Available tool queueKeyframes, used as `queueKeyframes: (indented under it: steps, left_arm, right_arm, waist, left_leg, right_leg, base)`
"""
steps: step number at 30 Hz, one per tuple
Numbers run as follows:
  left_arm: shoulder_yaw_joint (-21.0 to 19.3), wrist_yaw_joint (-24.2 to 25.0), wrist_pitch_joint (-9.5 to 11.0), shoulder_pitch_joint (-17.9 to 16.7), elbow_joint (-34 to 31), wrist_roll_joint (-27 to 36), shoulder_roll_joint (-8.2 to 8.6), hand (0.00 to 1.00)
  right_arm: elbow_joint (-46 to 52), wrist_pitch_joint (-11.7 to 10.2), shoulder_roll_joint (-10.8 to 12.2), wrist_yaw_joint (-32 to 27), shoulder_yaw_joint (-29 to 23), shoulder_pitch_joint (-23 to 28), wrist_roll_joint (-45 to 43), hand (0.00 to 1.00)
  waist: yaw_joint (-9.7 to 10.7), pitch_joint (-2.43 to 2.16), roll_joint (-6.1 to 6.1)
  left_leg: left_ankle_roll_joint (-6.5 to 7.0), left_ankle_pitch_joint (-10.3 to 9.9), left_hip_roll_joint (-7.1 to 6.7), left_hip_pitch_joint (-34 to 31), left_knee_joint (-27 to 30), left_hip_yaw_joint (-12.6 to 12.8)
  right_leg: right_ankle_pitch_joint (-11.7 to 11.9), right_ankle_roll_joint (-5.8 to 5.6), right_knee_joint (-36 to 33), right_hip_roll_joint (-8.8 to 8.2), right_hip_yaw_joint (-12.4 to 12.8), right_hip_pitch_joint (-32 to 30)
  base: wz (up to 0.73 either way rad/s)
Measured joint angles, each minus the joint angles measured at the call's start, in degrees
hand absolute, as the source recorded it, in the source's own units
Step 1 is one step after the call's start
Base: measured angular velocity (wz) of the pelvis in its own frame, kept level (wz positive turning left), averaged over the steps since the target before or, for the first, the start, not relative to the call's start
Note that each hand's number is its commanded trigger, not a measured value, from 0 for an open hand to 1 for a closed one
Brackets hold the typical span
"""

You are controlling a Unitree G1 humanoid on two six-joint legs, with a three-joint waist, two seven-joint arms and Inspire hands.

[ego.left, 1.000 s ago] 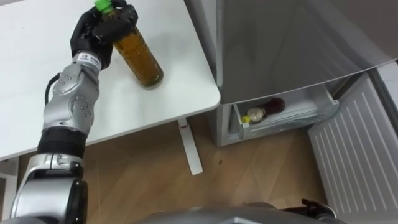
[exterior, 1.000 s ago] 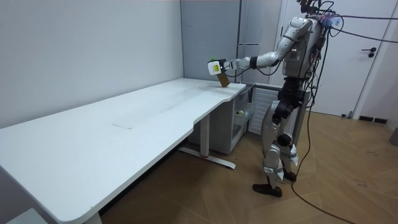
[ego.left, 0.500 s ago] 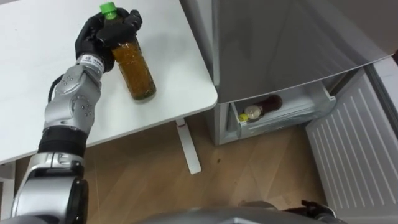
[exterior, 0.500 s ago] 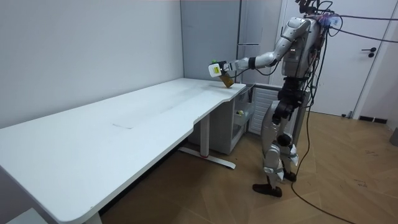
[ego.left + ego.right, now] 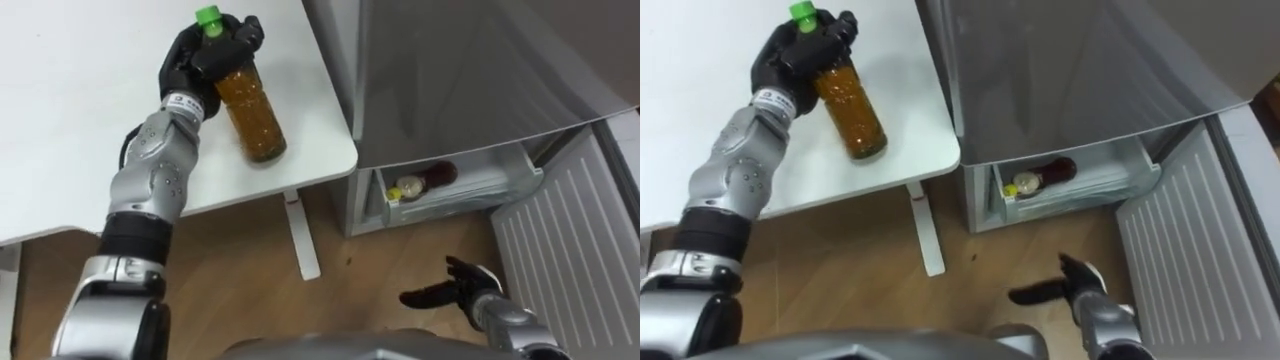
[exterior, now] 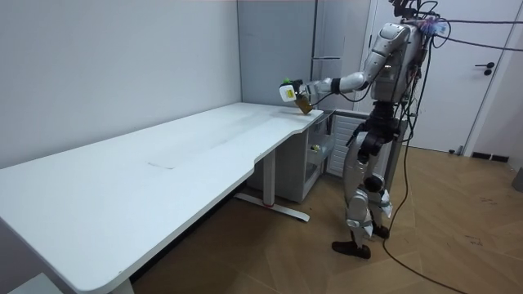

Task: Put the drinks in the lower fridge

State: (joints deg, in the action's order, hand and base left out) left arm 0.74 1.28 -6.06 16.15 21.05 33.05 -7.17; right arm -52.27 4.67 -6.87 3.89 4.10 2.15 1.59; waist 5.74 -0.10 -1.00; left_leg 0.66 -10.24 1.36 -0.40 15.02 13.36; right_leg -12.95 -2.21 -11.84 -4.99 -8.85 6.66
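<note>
Left eye view, left hand [image 5: 195, 62] fingers clamped on bottle [image 5: 255, 115]; right hand [image 5: 458, 290] fingers apart

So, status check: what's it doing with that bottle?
Left hand shut on green-capped bottle, above table corner. Right hand open, low. Lower fridge open, another bottle lying inside; nothing blocking.

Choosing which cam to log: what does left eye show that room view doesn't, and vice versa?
Left eye view: a second bottle lying in the open lower fridge drawer, and the right hand open, low over the floor. Room view: the whole robot standing at the end of the long white table, with a closed door behind. Both: left hand curled round the green-capped bottle, tilted over the table corner.
</note>
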Motion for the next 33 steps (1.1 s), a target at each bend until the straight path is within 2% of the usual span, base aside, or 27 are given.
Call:
queueKeyframes:
  steps: [3,6,13,14,16,20,26,33]
  left_arm:
    - [2.2,0.2,0.1,-4.4,-5.6,0.1,0.00,1.00]
    - [2.6,1.1,0.1,-8.7,-10.4,0.1,0.02,1.00]
    - [4.2,3.0,0.1,-12.8,-16.8,0.1,0.02,1.00]
    - [4.9,3.5,0.6,-13.0,-17.2,0.2,0.19,1.00]
    - [5.7,4.6,1.6,-13.8,-17.2,0.9,0.31,1.00]
    - [6.2,8.1,1.8,-16.6,-17.2,1.0,-0.05,1.00]
    - [7.4,10.4,1.8,-20.6,-17.1,1.2,-0.70,1.00]
    - [10.9,15.1,1.8,-21.0,-17.1,1.1,-0.90,1.00]
  right_arm:
    - [4.4,0.1,0.2,1.3,2.2,0.0,-0.1,0.00]
    - [8.1,0.1,0.9,1.9,2.8,0.0,-0.1,0.00]
    - [19.5,-0.5,0.5,5.5,6.3,1.0,-0.1,0.00]
    - [20.5,-1.0,0.5,6.5,6.8,1.0,-0.1,0.00]
    - [22.0,-1.2,0.4,8.4,8.2,1.0,0.1,0.00]
    - [22.3,-1.6,0.4,12.6,9.4,1.0,0.1,0.00]
    - [25.4,-1.5,-1.7,18.0,12.7,1.4,0.9,0.00]
    - [29.2,-1.3,-1.9,27.1,14.1,1.4,2.6,0.00]
  waist:
    - [-1.7,0.03,-0.34]
    - [-2.6,0.06,-0.46]
    - [-4.6,0.40,-1.08]
    - [-4.9,0.44,-1.10]
    - [-6.1,0.50,-1.01]
    - [-7.3,0.60,-0.88]
    - [-7.9,0.86,-1.23]
    - [-7.7,1.00,-1.52]
  left_leg:
    - [0.00,0.0,-0.13,-0.2,0.3,-1.0]
    - [-0.01,0.0,-0.18,-0.5,0.4,-1.9]
    - [0.00,0.0,-0.29,-2.7,2.2,-4.4]
    - [0.01,0.0,-0.36,-3.3,2.6,-5.1]
    - [0.02,0.0,-0.33,-3.4,2.7,-5.1]
    - [0.02,0.0,-0.51,-4.0,3.0,-5.7]
    - [0.09,0.0,-0.73,-4.6,3.2,-6.2]
    - [0.24,-0.1,-0.86,-5.8,4.1,-7.1]
  right_leg:
    - [0.0,0.00,0.0,-0.05,-0.8,0.4]
    - [0.0,0.00,0.1,-0.03,-2.2,0.7]
    - [0.0,0.00,0.1,0.09,-4.5,0.7]
    - [0.0,0.00,0.1,0.10,-5.4,0.6]
    - [0.0,0.00,0.1,0.12,-5.4,0.6]
    - [0.0,0.00,0.1,0.10,-5.7,0.7]
    - [0.0,-0.01,0.1,0.05,-5.7,0.4]
    - [0.0,-0.01,0.1,0.12,-6.6,0.1]
  base:
    - [0.15]
    - [0.15]
    - [0.20]
    - [0.27]
    - [0.09]
    - [0.05]
    - [0.05]
    - [0.06]
